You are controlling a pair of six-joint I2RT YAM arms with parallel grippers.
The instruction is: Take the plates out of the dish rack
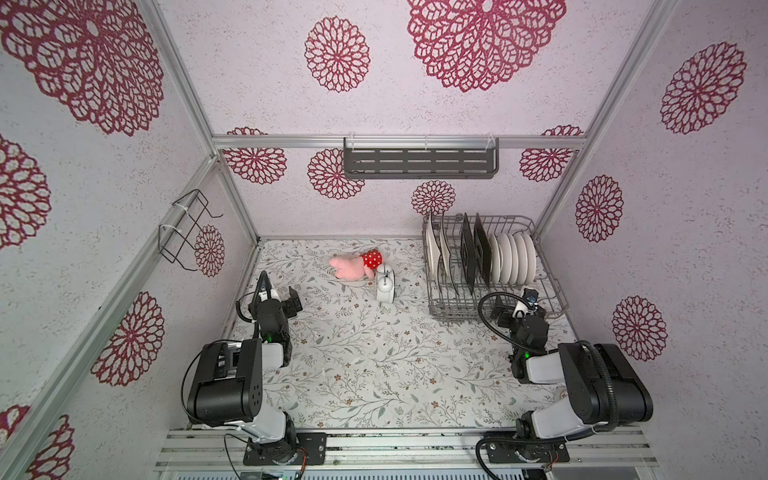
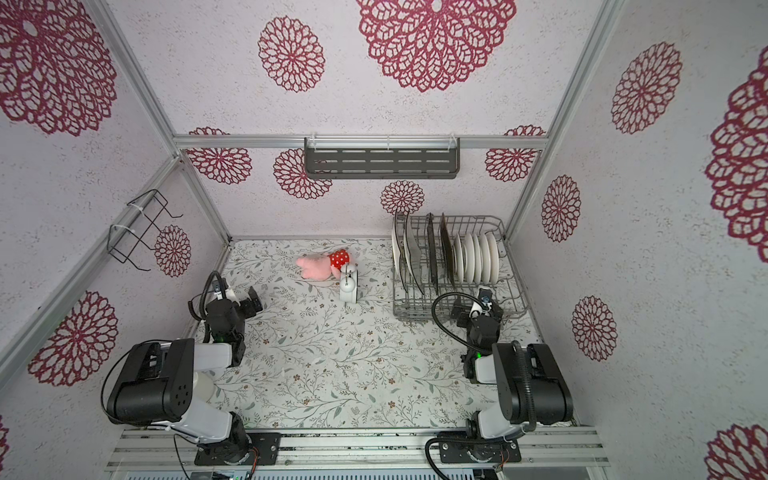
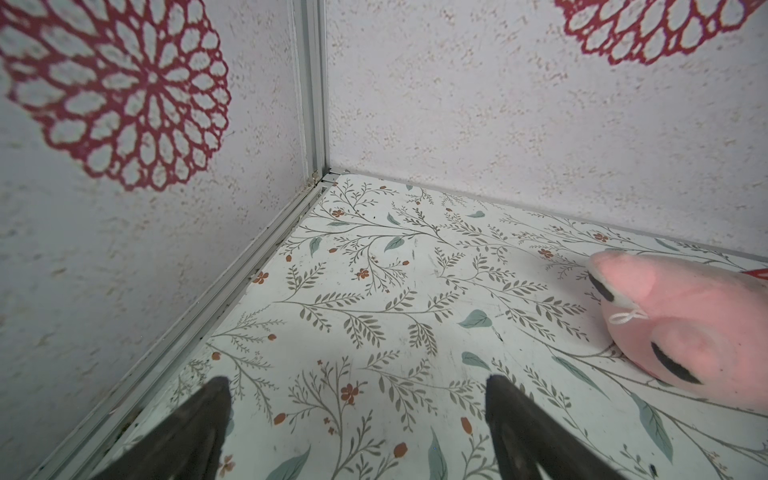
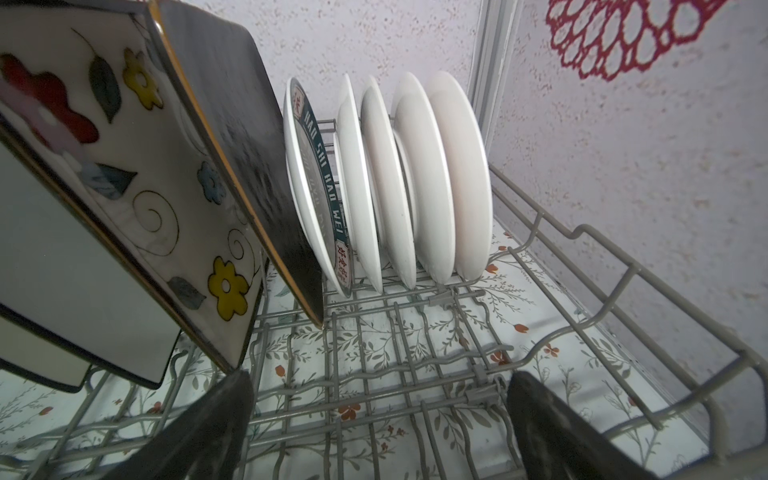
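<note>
While both arms rest low, both top views show the dish rack (image 1: 492, 266) (image 2: 453, 266) at the table's far right, its plates (image 1: 512, 257) (image 2: 476, 257) standing upright. Left wrist view: the left gripper (image 3: 357, 428), jaws spread and empty, faces bare table, a pink plush toy (image 3: 681, 324) off to the right. Right wrist view: the right gripper (image 4: 378, 432), jaws spread and empty, hovers over the rack's wires before the plates (image 4: 419, 178).

Twin overhead views; close wrist cameras
</note>
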